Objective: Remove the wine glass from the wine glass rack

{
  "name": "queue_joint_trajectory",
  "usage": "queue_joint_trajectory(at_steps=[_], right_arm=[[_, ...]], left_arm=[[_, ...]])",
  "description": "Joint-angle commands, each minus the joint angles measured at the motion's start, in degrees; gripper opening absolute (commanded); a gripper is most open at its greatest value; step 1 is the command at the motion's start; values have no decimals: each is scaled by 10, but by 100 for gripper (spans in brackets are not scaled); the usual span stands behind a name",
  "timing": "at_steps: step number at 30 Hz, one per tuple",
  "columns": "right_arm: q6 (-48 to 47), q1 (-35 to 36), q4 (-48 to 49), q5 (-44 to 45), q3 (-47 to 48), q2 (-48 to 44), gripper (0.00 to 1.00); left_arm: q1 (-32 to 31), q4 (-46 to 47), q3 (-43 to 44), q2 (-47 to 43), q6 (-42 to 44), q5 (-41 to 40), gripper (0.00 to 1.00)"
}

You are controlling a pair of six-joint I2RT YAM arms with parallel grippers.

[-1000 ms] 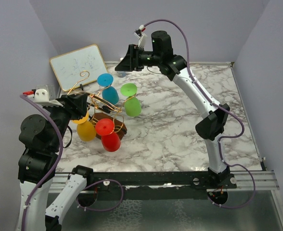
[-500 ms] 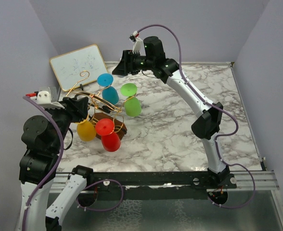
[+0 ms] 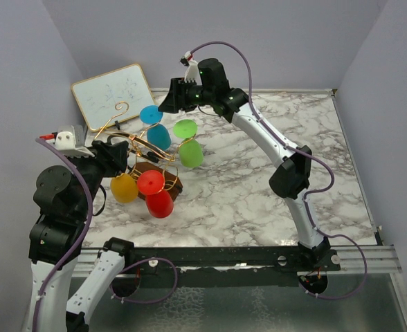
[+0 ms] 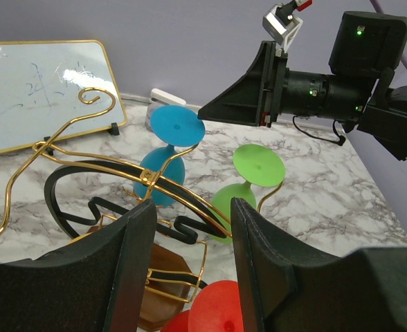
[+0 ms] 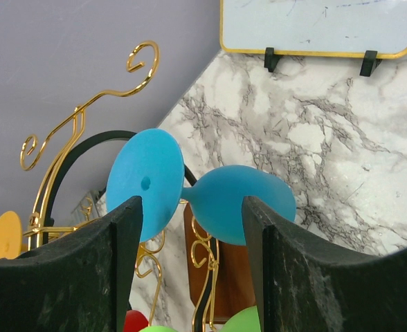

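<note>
Marble table [image 3: 259, 173]; wine glass rack [image 3: 172, 183] standing at left; whiteboard [image 3: 113, 95] propped behind it

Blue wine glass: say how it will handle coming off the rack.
The blue wine glass looks like matte plastic, so probably light. Its stem sits in the wine glass rack, so it may snag. Round bowl: apt to roll.

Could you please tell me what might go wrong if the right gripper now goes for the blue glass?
1. The blue glass hangs tilted, close beside the green glass. The open right gripper could bump either one and knock it loose.
2. Pulling the stem against the gold wire could tip the wine glass rack, since the left gripper is open beside it and not clamping it.
</note>
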Motion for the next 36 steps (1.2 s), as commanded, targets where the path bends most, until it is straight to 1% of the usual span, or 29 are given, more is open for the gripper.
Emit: queue_joint_trajectory(at_steps=[1, 8, 16, 22, 30, 34, 36], right_arm=[[-10, 10, 22, 17, 22, 11, 60], [-10, 15, 35, 11, 23, 15, 59], [-11, 18, 39, 10, 31, 23, 55], [-11, 21, 46, 1, 32, 29, 49], [-10, 25, 49, 0, 32, 33, 43], [-9, 25, 52, 6, 20, 26, 37], [-7, 25, 58, 14, 9, 19, 32]], left_arm=[[-4, 2, -8, -7, -4, 1, 49], [-4, 5, -16, -7, -2, -1, 49], [-4, 10, -23, -3, -1, 0, 49], [-4, 10, -26, -1, -1, 0, 49], [-4, 9, -30, -2, 1, -2, 49], [-4, 9, -32, -4, 1, -3, 49], [-4, 8, -33, -4, 1, -4, 49]])
